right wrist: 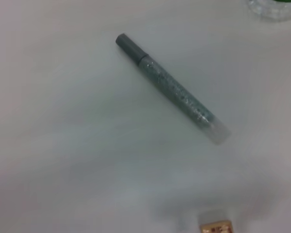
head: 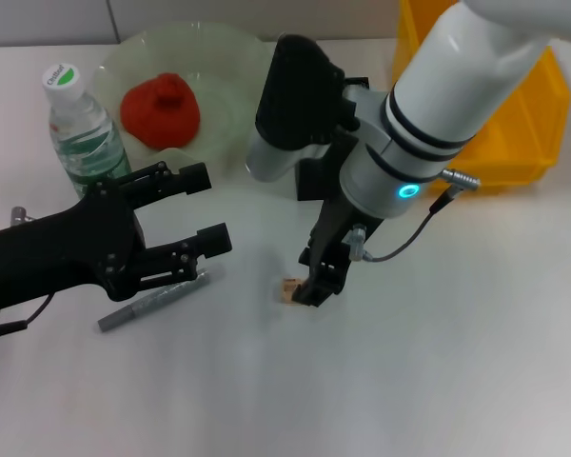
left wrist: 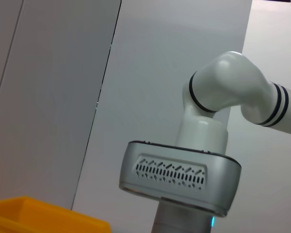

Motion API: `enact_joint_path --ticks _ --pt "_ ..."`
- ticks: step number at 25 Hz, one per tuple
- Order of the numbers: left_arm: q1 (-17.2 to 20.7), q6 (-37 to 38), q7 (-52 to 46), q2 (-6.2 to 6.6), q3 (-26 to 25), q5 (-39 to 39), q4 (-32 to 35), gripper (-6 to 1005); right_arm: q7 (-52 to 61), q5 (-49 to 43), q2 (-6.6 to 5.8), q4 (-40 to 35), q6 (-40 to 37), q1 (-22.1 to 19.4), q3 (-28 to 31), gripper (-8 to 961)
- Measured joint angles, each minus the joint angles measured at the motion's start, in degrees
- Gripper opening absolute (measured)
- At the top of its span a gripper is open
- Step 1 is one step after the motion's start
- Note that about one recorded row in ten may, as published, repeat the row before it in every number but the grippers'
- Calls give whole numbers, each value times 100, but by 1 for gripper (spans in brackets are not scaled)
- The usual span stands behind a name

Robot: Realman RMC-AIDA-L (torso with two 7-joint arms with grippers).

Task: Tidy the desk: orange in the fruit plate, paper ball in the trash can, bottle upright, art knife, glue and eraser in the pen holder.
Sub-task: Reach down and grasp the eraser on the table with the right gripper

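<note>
The small eraser (head: 289,288) lies mid-table, and my right gripper (head: 317,284) stands right beside it, low over the table; the eraser (right wrist: 216,227) also shows in the right wrist view. A grey glitter glue stick (head: 152,303) (right wrist: 172,90) lies flat to the left. My left gripper (head: 207,209) hovers open well above it, holding nothing. The bottle (head: 76,124) stands upright at the back left. The reddish orange (head: 162,109) sits in the pale green fruit plate (head: 233,71). A black pen holder (head: 312,181) is partly hidden behind my right arm. Art knife and paper ball are out of view.
A yellow bin (head: 519,124) (left wrist: 34,216) stands at the back right, partly covered by my right arm. The left wrist view looks up at the right arm's elbow (left wrist: 223,92) and a grey wall. Bare white table lies in front of both grippers.
</note>
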Motion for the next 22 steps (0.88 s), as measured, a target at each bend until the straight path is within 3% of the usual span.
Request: enact_joint_path --ticks 22 --pt "39 6 8 -1 0 0 -9 777 8 332 0 402 650 -28 -523 450"
